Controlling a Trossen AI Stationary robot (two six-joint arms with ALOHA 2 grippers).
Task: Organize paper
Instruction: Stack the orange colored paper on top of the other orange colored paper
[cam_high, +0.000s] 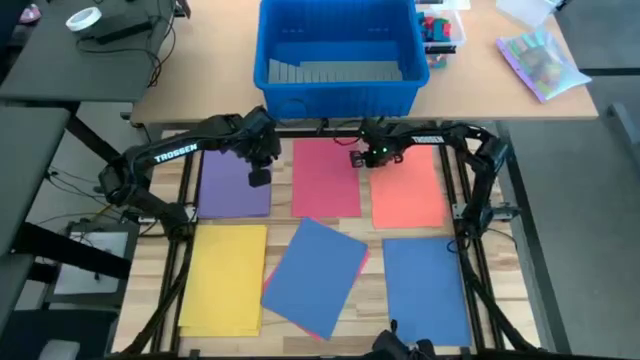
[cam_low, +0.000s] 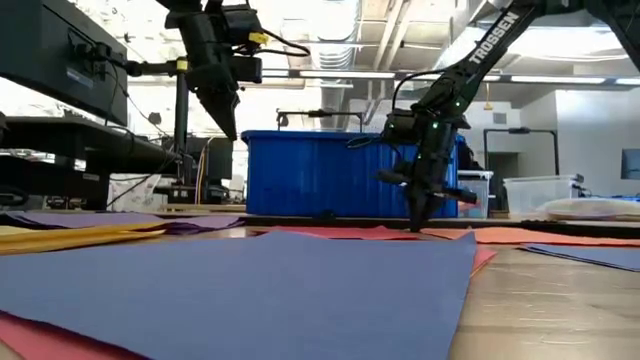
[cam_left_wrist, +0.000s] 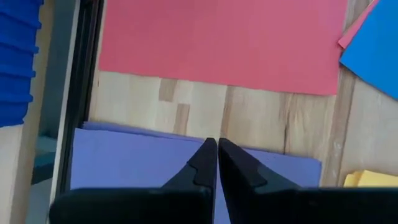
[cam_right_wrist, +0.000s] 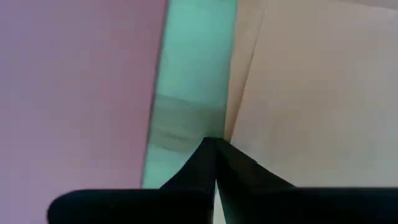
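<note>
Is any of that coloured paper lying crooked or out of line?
Yes. The blue sheet in the middle of the front row lies turned at an angle, with a pink sheet peeking out beneath it. The other sheets look squared up with the table.

Your two dark Trossen arms
Behind each gripper you'll see matte black links with white TROSSEN lettering; tapered black fingers (cam_left_wrist: 214, 163) end in points

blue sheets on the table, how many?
2. One tilted blue sheet lies front centre over a pink one; another lies square at front right. More may be hidden under the stacks.
</note>
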